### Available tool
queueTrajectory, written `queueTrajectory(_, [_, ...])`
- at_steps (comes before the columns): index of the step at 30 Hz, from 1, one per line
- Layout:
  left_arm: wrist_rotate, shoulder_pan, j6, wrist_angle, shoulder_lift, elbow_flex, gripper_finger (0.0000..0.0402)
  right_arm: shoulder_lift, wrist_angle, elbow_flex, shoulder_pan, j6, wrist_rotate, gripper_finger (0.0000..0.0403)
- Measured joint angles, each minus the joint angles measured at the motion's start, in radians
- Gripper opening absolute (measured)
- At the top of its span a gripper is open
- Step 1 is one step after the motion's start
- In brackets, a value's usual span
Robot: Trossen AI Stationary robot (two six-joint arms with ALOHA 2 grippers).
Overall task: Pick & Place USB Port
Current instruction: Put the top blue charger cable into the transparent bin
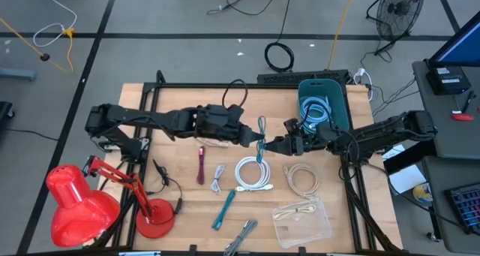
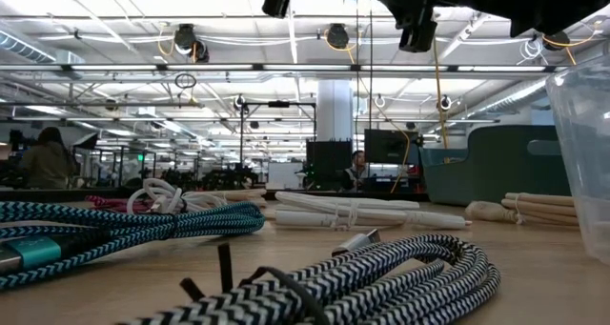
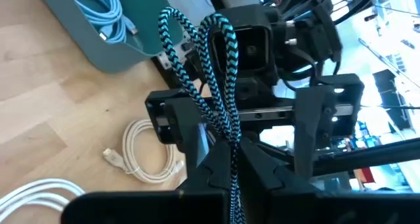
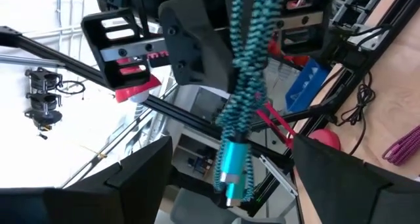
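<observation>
The left gripper had its jaws clamped tight on a blue and black braided cable, holding it up in the air above the middle of the counter. The cable hung folded over, so its loops stuck up on one side and its shiny blue plug dangled on the other. It looked as if the left arm was holding the cable out so the other arm could take it.

The right gripper was just beside it, facing it. Its jaws were wide apart, one on each side of the hanging cable, and were not squeezing it yet. They were probably spread that wide so the thick bundle could fit between them.

Behind the right arm sat a teal bin with a light blue cable inside. That was likely where this cable was meant to go. Other cables, such as a white one, lay flat on the counter.
</observation>
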Motion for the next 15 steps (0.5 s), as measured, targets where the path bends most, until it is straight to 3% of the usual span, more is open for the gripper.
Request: queueTrajectory(15, [0.027,0.005,-0.008,0.032,0.000,0.000,0.0014,0.000,0.018,0.000,-0.002,-0.026,0.029,0.0299])
